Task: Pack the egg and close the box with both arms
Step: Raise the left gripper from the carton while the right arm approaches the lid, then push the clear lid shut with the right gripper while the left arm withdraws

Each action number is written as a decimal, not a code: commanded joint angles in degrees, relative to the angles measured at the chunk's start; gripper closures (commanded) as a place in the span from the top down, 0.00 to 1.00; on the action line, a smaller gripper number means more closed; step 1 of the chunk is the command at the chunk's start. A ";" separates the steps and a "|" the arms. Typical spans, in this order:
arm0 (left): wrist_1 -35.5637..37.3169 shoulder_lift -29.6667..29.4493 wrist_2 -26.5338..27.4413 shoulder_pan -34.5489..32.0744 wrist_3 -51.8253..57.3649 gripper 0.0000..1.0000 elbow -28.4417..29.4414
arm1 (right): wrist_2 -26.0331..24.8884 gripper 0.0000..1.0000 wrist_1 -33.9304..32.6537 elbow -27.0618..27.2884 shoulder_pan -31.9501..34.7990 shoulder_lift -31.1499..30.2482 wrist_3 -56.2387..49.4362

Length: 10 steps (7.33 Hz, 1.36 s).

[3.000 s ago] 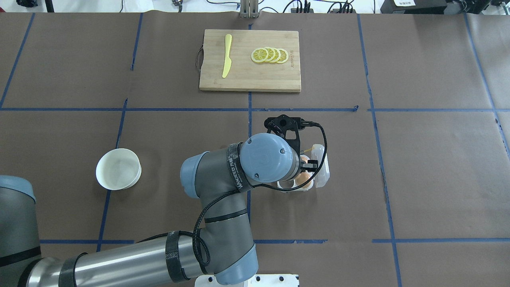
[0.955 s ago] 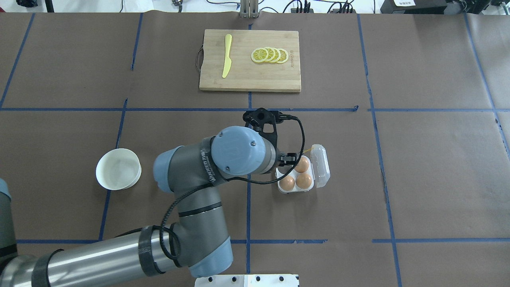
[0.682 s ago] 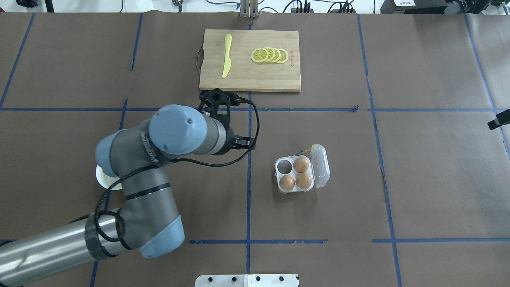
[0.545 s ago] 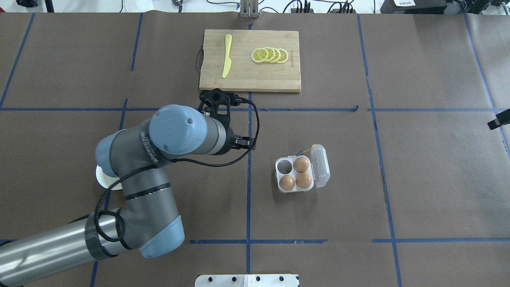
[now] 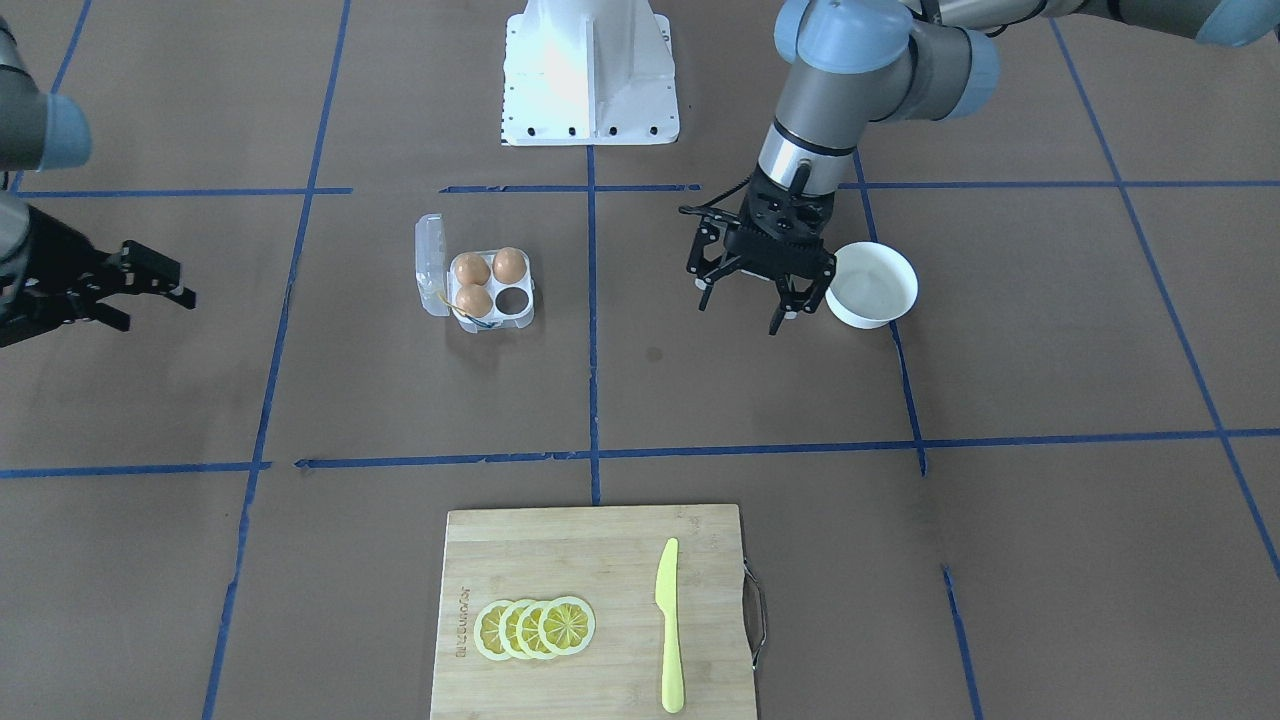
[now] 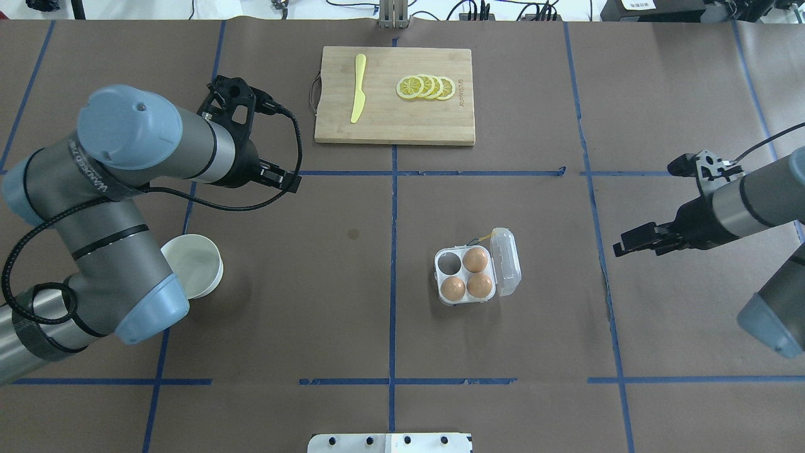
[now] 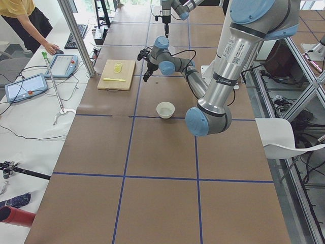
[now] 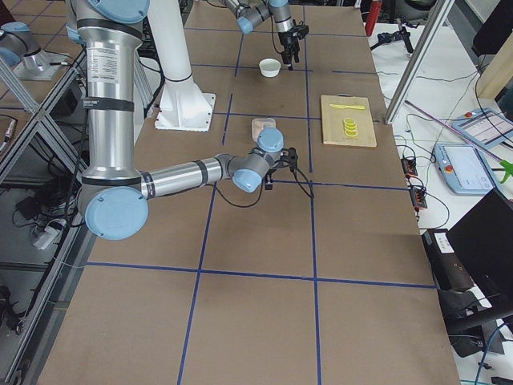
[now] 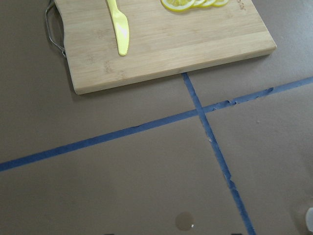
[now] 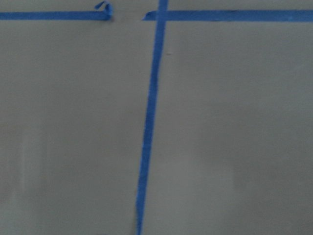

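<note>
Since three eggs [image 6: 476,259] sit in the box [image 6: 449,263] near bench [image 6: 314,314] centre and its lid [image 6: 507,262] lies open at 3 o'clock, closing looks next: the left hand [image 5: 742,310] at 10 o'clock and right hand [image 6: 621,244] at 3 o'clock are both seemingly spread and empty, and the right one must reach the lid.

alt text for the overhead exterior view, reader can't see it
A small clear plastic egg carton sits open mid-table with three orange-brown eggs and one empty cup. The left gripper and right gripper hang well off to either side; a round white bowl sits partly behind the left arm.
</note>
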 commanded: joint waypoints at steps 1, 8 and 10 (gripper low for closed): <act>-0.34 2.46 -0.42 -3.11 6.36 0.84 0.07 | -9.15 1.00 -0.31 4.05 -11.31 4.42 13.32; -0.70 10.52 -4.29 -10.05 15.07 0.84 -4.65 | -19.13 1.00 -22.79 15.11 -17.53 18.17 23.32; -0.70 16.15 -10.76 -18.46 25.05 0.84 -5.99 | -14.94 1.00 -23.96 19.50 -11.57 12.92 23.23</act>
